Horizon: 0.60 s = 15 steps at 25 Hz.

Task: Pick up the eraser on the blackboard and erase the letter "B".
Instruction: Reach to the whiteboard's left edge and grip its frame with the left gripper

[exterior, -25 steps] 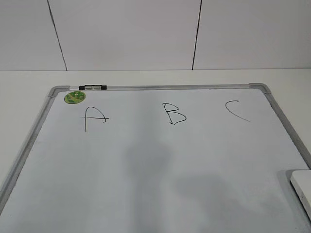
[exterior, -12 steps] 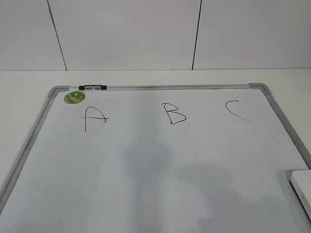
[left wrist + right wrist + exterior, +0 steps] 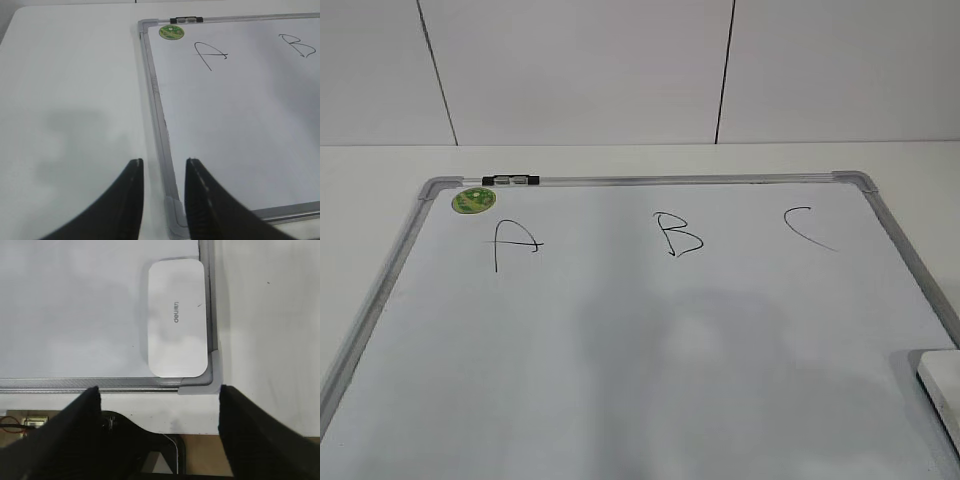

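Only the shadow on the blackboard [image 3: 650, 330] has shifted since earlier; eraser [image 3: 177, 317] lies in its near-right corner. Right gripper [image 3: 160, 395] gapes wide, empty; a skewed descent could hit the frame.

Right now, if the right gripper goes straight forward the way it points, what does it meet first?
Probably the board's near frame, then the eraser lying beyond it in the corner. The right gripper has its jaws wide open; its height is unclear.

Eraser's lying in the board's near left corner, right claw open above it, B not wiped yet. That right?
Not quite: the eraser lies in the blackboard's near right corner, as the right wrist view shows. The right claw is open above it, and the letter "B" is unwiped.
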Each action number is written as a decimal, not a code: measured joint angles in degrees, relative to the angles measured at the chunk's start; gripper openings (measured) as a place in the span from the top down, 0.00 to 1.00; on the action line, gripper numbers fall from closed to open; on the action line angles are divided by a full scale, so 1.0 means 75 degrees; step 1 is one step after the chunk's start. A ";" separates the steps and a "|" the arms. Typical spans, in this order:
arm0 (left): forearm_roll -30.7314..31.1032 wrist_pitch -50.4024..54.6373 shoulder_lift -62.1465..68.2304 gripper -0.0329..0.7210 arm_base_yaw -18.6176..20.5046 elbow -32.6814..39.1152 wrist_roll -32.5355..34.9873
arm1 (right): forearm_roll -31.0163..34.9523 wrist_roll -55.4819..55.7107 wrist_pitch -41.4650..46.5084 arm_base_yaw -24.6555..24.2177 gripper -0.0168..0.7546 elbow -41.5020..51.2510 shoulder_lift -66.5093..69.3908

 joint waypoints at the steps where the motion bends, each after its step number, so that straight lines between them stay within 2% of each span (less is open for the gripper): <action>1: -0.0037 0.0000 0.0014 0.66 0.0000 0.0000 0.0000 | 0.0000 0.0036 0.0038 0.0000 0.25 -0.0088 0.0183; 6: -0.0084 0.0058 0.0610 0.66 0.0000 -0.0014 0.0000 | 0.0063 0.0068 0.0167 0.0000 0.25 -0.0276 0.0987; 15: -0.0336 0.0382 0.3984 0.64 0.0000 -0.0998 -0.0401 | 0.0253 0.0081 0.0208 0.0000 0.25 -0.0333 0.1954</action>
